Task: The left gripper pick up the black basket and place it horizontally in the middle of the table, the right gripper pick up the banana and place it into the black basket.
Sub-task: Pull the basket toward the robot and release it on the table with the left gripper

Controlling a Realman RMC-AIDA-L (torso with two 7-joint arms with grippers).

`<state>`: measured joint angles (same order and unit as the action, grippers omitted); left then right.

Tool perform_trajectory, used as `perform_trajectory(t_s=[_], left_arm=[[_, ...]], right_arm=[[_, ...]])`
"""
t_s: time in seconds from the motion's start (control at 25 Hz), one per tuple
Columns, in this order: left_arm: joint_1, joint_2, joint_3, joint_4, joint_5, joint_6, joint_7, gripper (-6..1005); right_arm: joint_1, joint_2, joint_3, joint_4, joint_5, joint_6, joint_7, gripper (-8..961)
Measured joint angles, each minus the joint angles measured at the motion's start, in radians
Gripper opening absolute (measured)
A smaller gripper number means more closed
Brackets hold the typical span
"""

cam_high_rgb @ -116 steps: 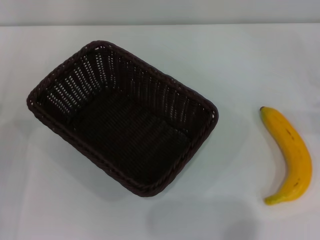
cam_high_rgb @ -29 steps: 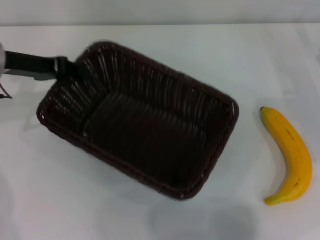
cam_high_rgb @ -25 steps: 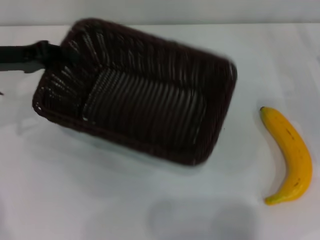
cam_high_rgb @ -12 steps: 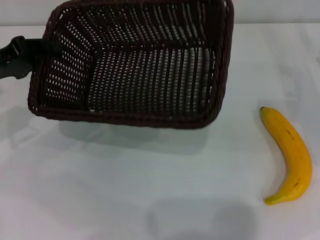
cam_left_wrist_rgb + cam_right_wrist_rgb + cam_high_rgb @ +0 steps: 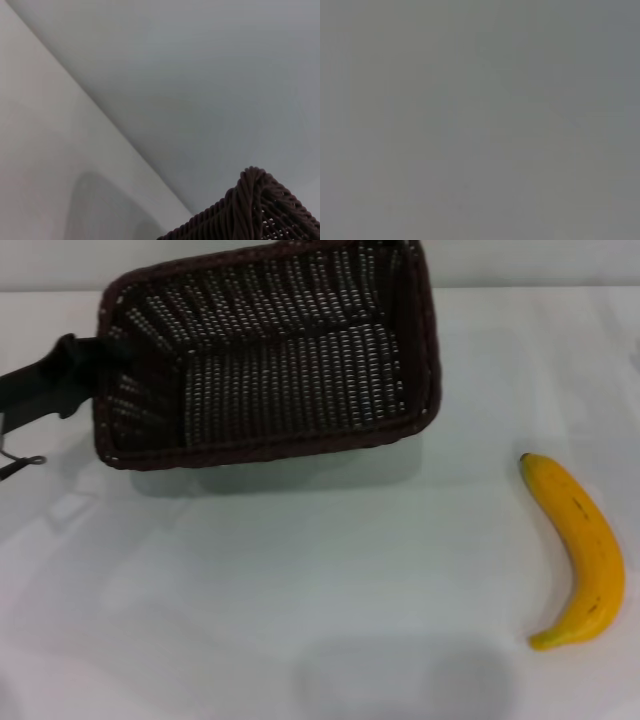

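Half a second ago the large dark brown-black woven wicker basket (image 5: 268, 350) sat lower in the head view; now it has come higher, with its top rim partly cut off by the picture's edge, and turned slightly, so its right end rides higher than its left. It is off the plain white desk (image 5: 300, 580), tilted with its open side toward the camera, and it casts a soft shadow on the desk beneath it. The black matte left pincer (image 5: 72, 375) reaches in from the left edge and is clamped on the left short rim of the basket, carrying it. In the left wrist view only a braided corner of the basket (image 5: 250, 210) shows against the pale desk.

Well to the right of the basket and nearer the robot, the single curved ripe yellow banana (image 5: 580, 550) with small brown specks lies flat on the desk exactly where it lay before, its darker stem tip pointing away from the robot. The right pincer appears in no view; the right wrist view shows only featureless grey.
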<state>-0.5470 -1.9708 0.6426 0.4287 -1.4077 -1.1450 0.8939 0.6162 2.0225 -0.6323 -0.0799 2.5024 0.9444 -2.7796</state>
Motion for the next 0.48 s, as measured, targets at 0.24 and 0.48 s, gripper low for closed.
perform_trajectory(t_s=[0.24, 0.48], left_arm=[[-0.065, -0.004, 0.0, -0.045, 0.046, 0.045, -0.007, 239], [-0.104, -0.028, 0.001, -0.064, 0.074, 0.112, -0.01, 251]], right_arm=[[-0.003, -0.002, 0.0, 0.0, -0.001, 0.0, 0.0, 881], [-0.003, -0.004, 0.0, 0.002, -0.002, -0.005, 0.0, 880]])
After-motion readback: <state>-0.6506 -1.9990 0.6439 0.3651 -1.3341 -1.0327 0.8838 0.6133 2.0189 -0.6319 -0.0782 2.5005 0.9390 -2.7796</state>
